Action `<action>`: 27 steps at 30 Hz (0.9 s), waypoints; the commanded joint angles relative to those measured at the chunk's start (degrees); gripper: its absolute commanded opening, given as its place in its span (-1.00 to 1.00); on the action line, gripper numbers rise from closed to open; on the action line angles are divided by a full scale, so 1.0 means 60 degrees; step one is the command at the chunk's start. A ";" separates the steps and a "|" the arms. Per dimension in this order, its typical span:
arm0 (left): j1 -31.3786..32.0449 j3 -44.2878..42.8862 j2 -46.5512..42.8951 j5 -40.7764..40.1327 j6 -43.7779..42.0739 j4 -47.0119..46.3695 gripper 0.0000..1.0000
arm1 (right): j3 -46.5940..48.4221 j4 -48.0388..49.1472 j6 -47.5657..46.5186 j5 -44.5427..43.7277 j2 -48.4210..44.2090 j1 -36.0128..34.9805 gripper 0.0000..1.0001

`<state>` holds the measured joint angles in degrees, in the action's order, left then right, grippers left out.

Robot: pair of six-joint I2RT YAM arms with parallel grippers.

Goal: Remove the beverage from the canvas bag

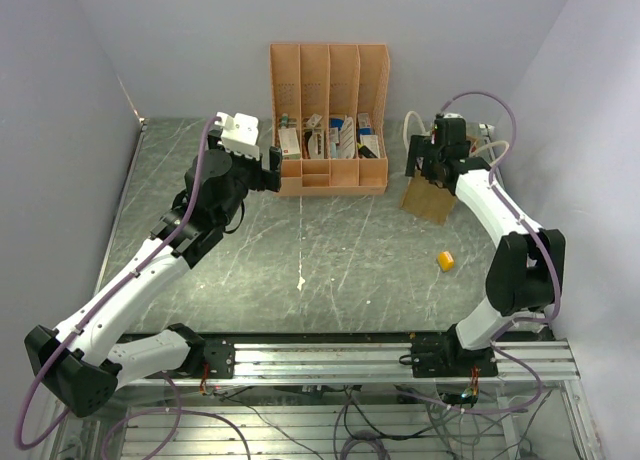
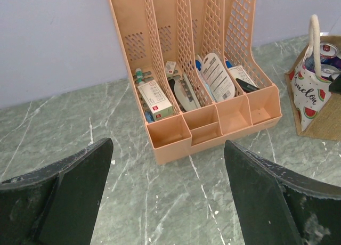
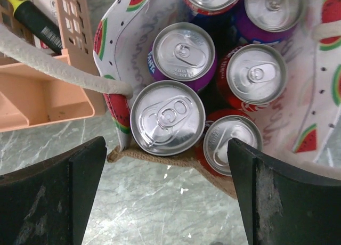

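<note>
The tan-brown canvas bag stands on the table right of the file organizer. It also shows at the right edge of the left wrist view. In the right wrist view its watermelon-print lining holds several upright drink cans: a silver-topped one nearest the rim, a purple one and red ones. A cream rope handle hangs to the left. My right gripper is open just above the bag's near rim and touches nothing. My left gripper is open and empty, facing the organizer.
An orange-pink slotted file organizer with stationery stands at the back centre, close to the bag's left side. A small yellow object lies on the table at the front right. Walls close in on the left, back and right.
</note>
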<state>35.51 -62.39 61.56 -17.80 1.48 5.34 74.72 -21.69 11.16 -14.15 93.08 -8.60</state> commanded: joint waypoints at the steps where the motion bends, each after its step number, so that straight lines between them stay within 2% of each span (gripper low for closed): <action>1: 0.0103 0.0042 0.0008 0.0044 -0.0099 -0.0482 0.91 | 0.0204 -0.0172 -0.0044 0.0948 0.0373 0.0217 0.91; 10: 0.0117 0.0013 0.0030 0.0153 -0.0080 -0.0468 0.91 | -0.0345 -0.0498 0.0075 0.1264 -0.0034 0.0204 0.83; 13: 0.0132 0.0013 0.0023 0.0162 -0.0078 -0.0453 0.91 | -0.0377 -0.0673 0.0049 0.1296 -0.0083 0.0154 0.71; 19: 0.0147 0.0013 0.0056 0.0155 -0.0085 -0.0455 0.91 | -0.0392 -0.0965 -0.0129 0.1001 -0.0132 0.0055 0.33; 27: 0.0161 0.0027 0.0083 0.0144 -0.0113 -0.0469 0.91 | -0.0239 -0.0983 -0.0428 0.1106 0.0101 -0.0004 -0.48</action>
<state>35.86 -62.39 61.98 -17.72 1.43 5.37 73.10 -26.41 9.30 -9.43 93.82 -7.88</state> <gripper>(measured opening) 0.956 0.340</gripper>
